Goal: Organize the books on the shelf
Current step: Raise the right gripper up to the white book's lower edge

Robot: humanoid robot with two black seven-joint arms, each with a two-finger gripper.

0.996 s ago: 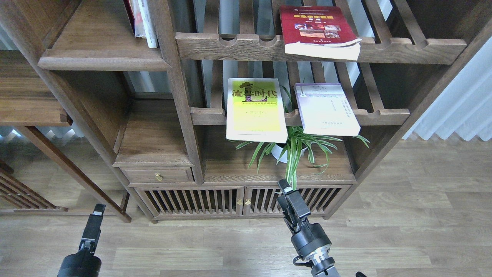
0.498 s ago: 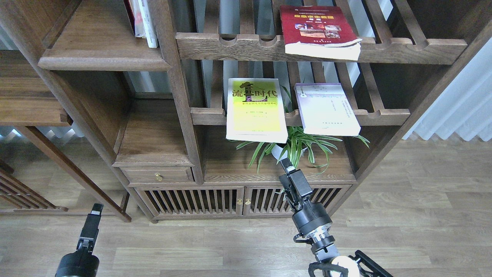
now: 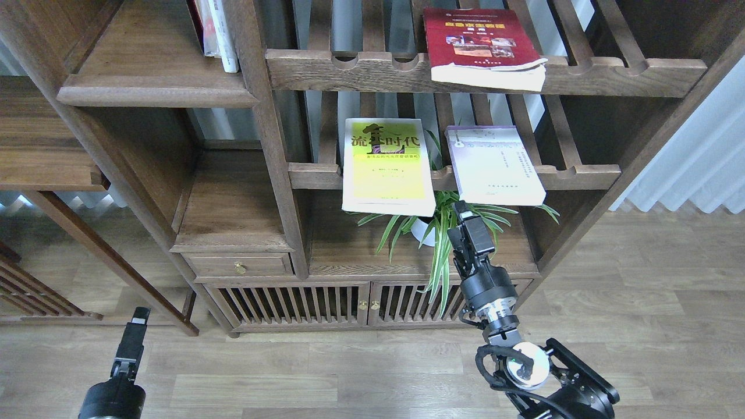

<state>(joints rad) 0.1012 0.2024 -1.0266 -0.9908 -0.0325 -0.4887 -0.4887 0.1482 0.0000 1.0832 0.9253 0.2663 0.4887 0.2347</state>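
Dark-brown wood fills most of the head view — a tall cabinet of slatted racks, solid boards and a low cupboard with barred doors. The shelf (image 3: 157, 70), a solid flat board with a thick rounded front edge, sits at upper left; a few upright books (image 3: 214, 32) lean against the post at its right end.

The dark red book (image 3: 480, 43) lies flat on the upper slatted rack (image 3: 611, 75), its lower edge hanging over the scalloped front rail. One rack down, the yellow-green book (image 3: 387, 166) with big black characters and the pale lavender-white book (image 3: 495, 164) lie side by side, a narrow gap between them, both overhanging the lower rail (image 3: 582, 174). Beneath them a spider plant (image 3: 448, 233) in a white pot stands on the cupboard top.

The right gripper (image 3: 463, 210) is raised in front of the plant's leaves, its tip just below the lower left corner of the lavender-white book — whether it touches the book I cannot tell. Seen nearly end-on and dark, its fingers cannot be told apart, so I cannot tell how the jaws stand. The left gripper (image 3: 138, 317) hangs low at lower left, over the wooden floor (image 3: 640, 302), well apart from every book; it too shows as one narrow dark piece, and the state of its jaws cannot be told.
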